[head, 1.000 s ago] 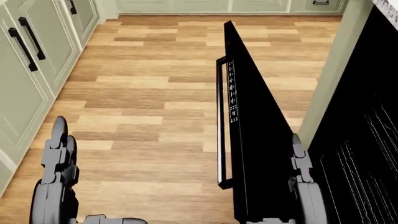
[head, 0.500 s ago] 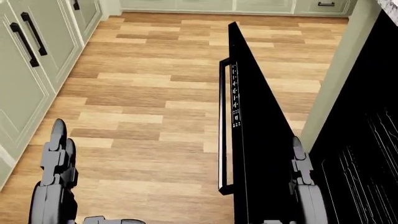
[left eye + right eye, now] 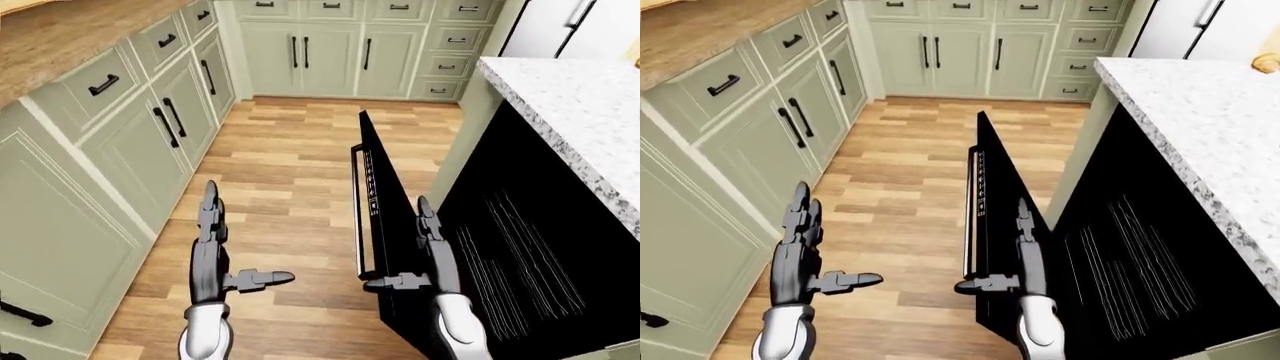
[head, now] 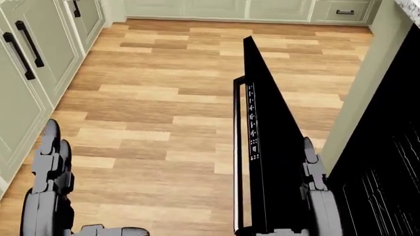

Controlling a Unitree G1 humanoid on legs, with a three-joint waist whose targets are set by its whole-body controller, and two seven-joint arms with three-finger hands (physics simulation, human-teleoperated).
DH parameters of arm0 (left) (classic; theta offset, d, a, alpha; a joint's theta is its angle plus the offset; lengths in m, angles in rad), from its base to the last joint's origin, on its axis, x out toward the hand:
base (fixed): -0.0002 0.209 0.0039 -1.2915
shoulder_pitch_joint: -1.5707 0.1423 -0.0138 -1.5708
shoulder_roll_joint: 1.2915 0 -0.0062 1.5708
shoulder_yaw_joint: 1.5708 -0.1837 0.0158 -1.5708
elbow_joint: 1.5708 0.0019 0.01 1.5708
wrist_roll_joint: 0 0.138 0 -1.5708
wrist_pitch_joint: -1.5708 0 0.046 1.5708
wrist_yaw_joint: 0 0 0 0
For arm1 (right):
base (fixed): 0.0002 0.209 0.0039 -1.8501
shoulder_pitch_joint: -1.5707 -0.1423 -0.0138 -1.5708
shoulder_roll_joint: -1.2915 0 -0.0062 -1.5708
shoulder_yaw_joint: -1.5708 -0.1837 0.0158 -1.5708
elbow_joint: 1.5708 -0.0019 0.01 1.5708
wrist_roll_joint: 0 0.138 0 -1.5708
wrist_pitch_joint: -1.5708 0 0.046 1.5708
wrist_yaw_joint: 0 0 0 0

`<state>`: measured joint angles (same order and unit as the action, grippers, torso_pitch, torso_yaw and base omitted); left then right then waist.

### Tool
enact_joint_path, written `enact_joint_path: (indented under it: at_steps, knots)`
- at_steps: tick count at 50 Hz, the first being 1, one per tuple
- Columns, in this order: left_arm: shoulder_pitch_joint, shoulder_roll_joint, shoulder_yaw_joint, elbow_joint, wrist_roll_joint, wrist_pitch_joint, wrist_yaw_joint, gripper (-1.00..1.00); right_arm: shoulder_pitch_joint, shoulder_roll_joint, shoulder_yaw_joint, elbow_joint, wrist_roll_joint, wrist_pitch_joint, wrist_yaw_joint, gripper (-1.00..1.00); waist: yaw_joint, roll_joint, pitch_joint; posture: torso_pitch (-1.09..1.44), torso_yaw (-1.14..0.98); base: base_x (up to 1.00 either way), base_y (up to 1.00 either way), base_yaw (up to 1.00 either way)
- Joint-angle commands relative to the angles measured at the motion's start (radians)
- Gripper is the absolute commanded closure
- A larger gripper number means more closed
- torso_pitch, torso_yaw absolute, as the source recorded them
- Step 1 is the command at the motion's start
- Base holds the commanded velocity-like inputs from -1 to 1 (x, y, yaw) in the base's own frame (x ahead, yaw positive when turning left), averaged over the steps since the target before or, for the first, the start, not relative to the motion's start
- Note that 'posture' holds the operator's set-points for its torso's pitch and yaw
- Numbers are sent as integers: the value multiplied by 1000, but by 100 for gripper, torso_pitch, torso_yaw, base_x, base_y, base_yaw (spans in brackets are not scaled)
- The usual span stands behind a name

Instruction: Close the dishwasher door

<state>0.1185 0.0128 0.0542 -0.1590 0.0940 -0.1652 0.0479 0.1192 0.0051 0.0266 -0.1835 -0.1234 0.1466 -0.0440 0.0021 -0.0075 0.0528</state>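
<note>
The black dishwasher door (image 3: 388, 196) stands partly open and steeply tilted, with its long bar handle (image 3: 356, 214) on the side facing the floor. The dark dishwasher cavity (image 3: 520, 262) is to its right. My right hand (image 3: 412, 251) is open, its fingers (image 4: 309, 164) above the door's inner face and its thumb out at the door's lower edge. My left hand (image 3: 228, 244) is open and empty over the wood floor, left of the door and apart from it.
Green cabinets with black handles (image 3: 135, 139) line the left side and the top of the view (image 3: 330, 49). A speckled stone countertop (image 3: 585, 112) lies above the dishwasher at right. Wood floor (image 3: 285, 172) runs between them.
The whole picture has shifted a little, so the camera moved. The door looks slightly steeper. My left hand sits slightly higher and further left in the head view; my right hand stays over the door.
</note>
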Motion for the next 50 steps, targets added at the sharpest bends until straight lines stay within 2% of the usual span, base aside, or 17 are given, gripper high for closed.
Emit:
enact_joint_path:
  at_steps: [1,3,4,7,10,13,18,24,29,31,38,50]
  knots:
    - [-8,-2,-5,-42,-5,-15,-6,-100,-4,-6,-13,-43,-2,-17,-7,-100,-2,-11,-14,0,0,0,0,0]
    - [-14,-2,-3,-34,-3,-18,-4,-100,-7,-6,-15,-38,-1,-19,-7,-100,3,5,-24,0,0,0,0,0]
    - [-14,-2,-2,-37,-5,-15,-5,-100,-7,-5,-13,-41,-3,-17,-8,-100,2,6,-32,0,0,0,0,0]
    - [-17,-1,1,-32,-5,-17,-4,-100,3,-4,-1,-67,-12,-8,-7,-100,-1,6,-35,0,0,0,0,0]
    - [-32,1,6,-7,-5,-23,0,-100,18,0,20,-123,-28,15,-11,-100,-5,15,-44,0,0,0,0,0]
    - [-33,5,15,-27,-17,-6,-5,-100,19,5,35,-140,-35,25,-22,-100,-6,23,-46,0,0,0,0,0]
    - [-44,9,32,-24,-26,2,-6,-100,7,8,29,-140,-43,28,-58,-100,-10,29,-45,0,0,0,0,0]
    - [-52,12,41,-21,-31,6,-5,-100,-17,22,98,-115,-63,32,-81,-100,-12,33,-35,0,0,0,0,0]
    - [-56,16,56,-34,-44,20,-9,-100,-44,46,191,-65,-100,34,-105,-100,-11,33,-34,0,0,0,0,0]
    - [-56,16,57,-35,-44,21,-10,-100,-52,50,209,-50,-107,34,-112,-100,-9,32,-34,0,0,0,0,0]
    - [-56,17,63,-46,-49,30,-11,-100,-115,78,238,108,-110,-19,-110,-100,-1,32,-38,0,0,0,0,0]
    - [-57,17,65,-49,-51,33,-11,-100,-294,161,207,540,-128,-176,-106,-100,-2,37,-54,0,0,0,0,0]
